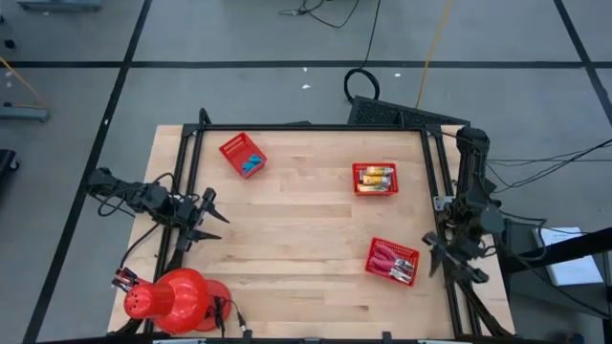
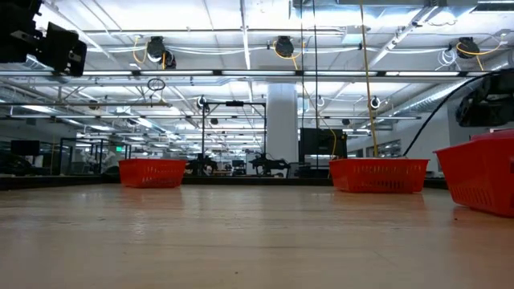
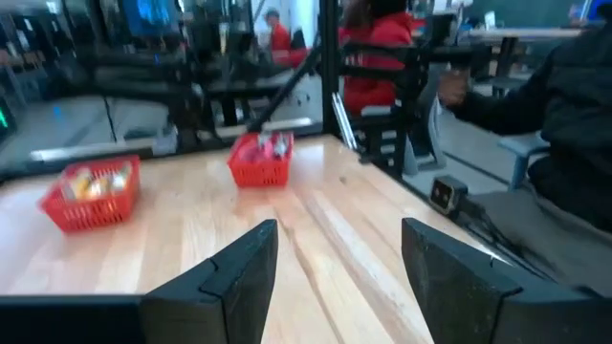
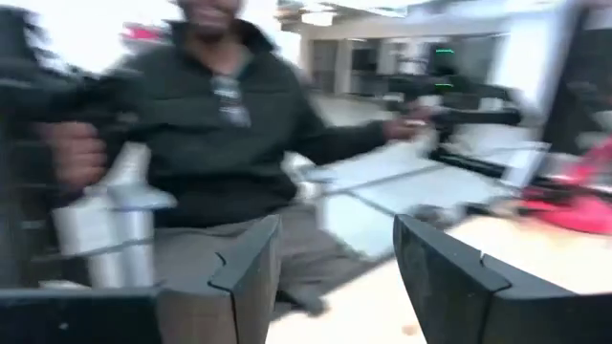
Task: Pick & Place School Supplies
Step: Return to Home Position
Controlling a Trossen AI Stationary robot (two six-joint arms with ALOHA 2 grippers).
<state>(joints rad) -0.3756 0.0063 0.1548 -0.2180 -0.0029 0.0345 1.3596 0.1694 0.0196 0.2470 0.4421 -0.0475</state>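
Three red mesh baskets stand on the wooden table. One (image 1: 242, 154) at the far left holds light-blue blocks (image 1: 252, 163). One (image 1: 375, 179) at the far right holds yellow-and-white packets (image 1: 375, 176). One (image 1: 393, 261) at the near right holds red-handled tools (image 1: 387, 260). My left gripper (image 1: 212, 218) is open and empty at the table's left edge, fingers pointing right. My right gripper (image 4: 337, 263) is open and empty, near the table's right edge (image 1: 442, 258). Two baskets also show in the left wrist view: the packets basket (image 3: 91, 194) and the tools basket (image 3: 260, 160).
A black frame (image 1: 306, 126) runs round the table's far, left and right sides. A red cone-like object (image 1: 172, 300) stands at the near left corner. Bare wood lies between the baskets. A person (image 4: 215, 124) in a dark top sits beyond the table, in the right wrist view.
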